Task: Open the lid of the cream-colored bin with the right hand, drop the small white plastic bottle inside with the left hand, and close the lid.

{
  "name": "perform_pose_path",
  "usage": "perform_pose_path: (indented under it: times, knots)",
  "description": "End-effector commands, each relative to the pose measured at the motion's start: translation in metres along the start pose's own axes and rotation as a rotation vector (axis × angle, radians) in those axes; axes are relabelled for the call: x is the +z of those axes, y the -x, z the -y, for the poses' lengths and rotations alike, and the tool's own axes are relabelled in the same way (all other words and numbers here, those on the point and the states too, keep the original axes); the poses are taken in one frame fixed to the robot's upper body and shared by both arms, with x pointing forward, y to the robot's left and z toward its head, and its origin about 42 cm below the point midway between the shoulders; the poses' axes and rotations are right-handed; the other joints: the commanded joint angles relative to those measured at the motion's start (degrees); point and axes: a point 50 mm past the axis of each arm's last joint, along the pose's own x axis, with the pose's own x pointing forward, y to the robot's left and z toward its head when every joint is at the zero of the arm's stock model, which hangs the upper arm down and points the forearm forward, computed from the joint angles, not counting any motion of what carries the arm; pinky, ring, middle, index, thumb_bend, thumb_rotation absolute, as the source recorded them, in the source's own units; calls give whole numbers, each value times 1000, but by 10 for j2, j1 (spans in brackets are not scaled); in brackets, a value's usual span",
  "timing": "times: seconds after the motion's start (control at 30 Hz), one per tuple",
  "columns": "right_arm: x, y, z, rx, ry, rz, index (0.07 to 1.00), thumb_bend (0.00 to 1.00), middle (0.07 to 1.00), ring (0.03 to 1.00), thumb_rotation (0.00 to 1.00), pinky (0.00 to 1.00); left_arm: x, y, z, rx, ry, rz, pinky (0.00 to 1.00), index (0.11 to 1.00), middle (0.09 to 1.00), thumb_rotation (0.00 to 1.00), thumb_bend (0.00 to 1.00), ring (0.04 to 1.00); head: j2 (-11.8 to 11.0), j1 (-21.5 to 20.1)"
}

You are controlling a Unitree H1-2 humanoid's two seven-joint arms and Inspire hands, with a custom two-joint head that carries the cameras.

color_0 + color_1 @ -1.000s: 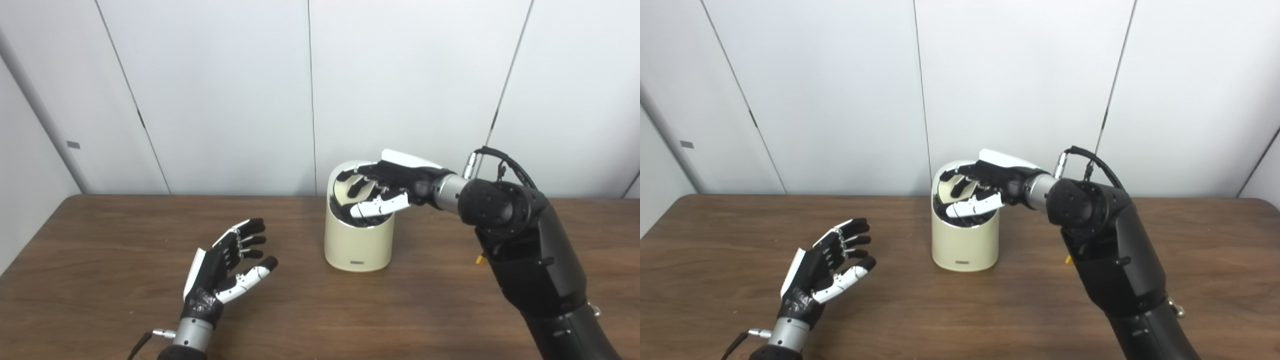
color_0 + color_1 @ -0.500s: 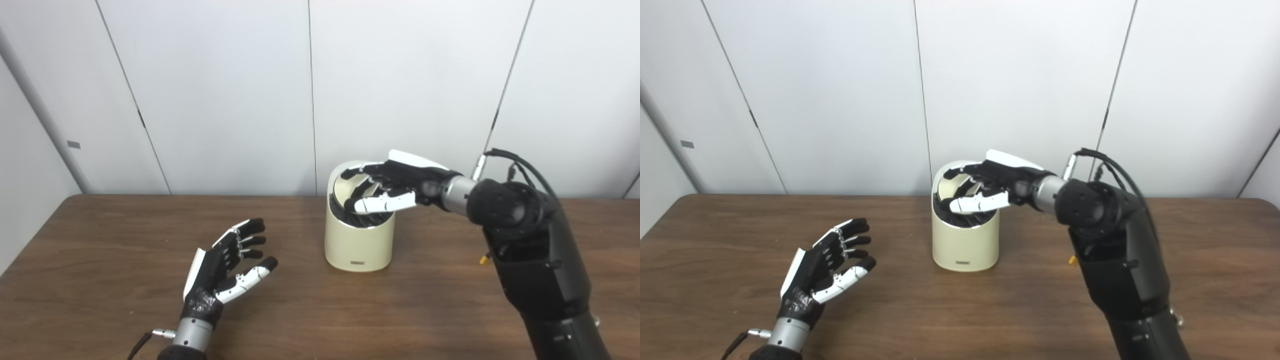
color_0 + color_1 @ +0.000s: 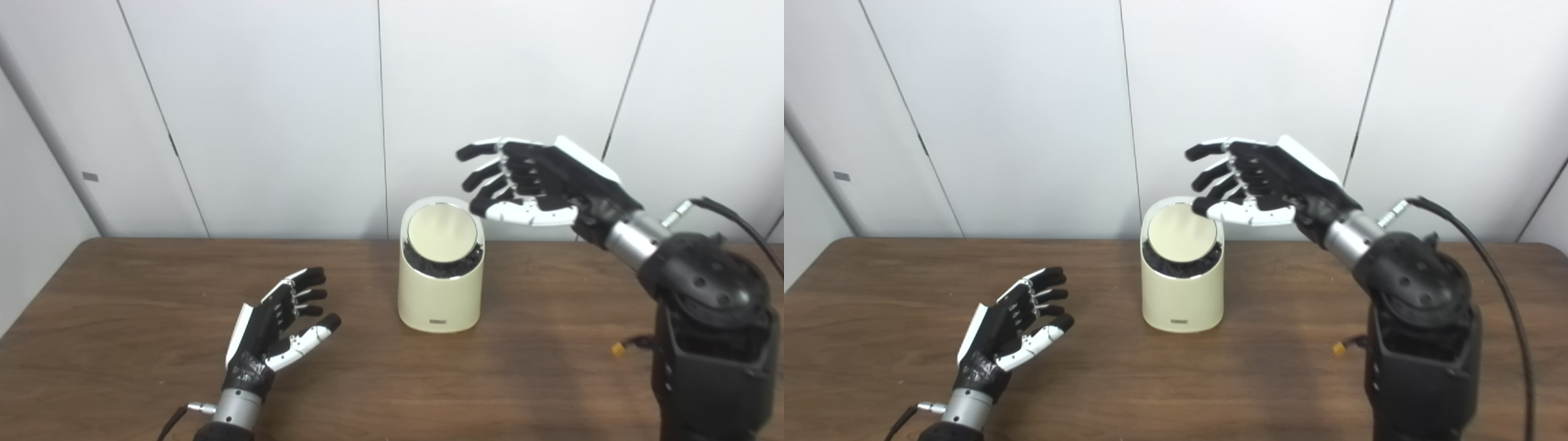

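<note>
Left hand (image 3: 272, 334) hovered open and empty above the surface (image 3: 122, 343). Bin (image 3: 439, 288) stood mid-surface, lid (image 3: 441, 229) nearly shut. Right hand (image 3: 539, 184) hovered above it, fingers spread, holding nothing. Bottle unseen, probably inside; task looked almost finished.

I note both hands, left hand (image 3: 272, 334) and right hand (image 3: 539, 184), black-fingered with white backs and white thumbs, silver wrist cuffs, bulky black right forearm, black cable looping off it, small yellow connector below.
</note>
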Motion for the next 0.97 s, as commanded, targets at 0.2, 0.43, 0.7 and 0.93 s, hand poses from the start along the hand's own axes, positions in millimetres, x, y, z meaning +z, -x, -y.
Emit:
perform_pose_path:
  times: [0.2,0.43,0.7,0.93]
  knots:
    - [-9,29,12,-200,-55,163,716,423,647,554,265,393,13,-11,-3,1,-17,71,680,813,816,325,767,766,-3,-8]
    - [-70,57,-5,-198,114,85,820,642,838,772,355,670,15,-13,-5,-12,-20,89,686,814,815,327,779,767,-8,-12]
    - [-117,65,-28,-151,45,-14,901,744,936,907,298,849,20,-16,-8,-34,-36,125,698,821,817,305,788,771,-12,-20]
    - [-129,61,-39,-154,24,-72,953,800,971,958,265,950,20,-20,-9,-49,-54,145,696,837,824,301,814,769,-13,-22]
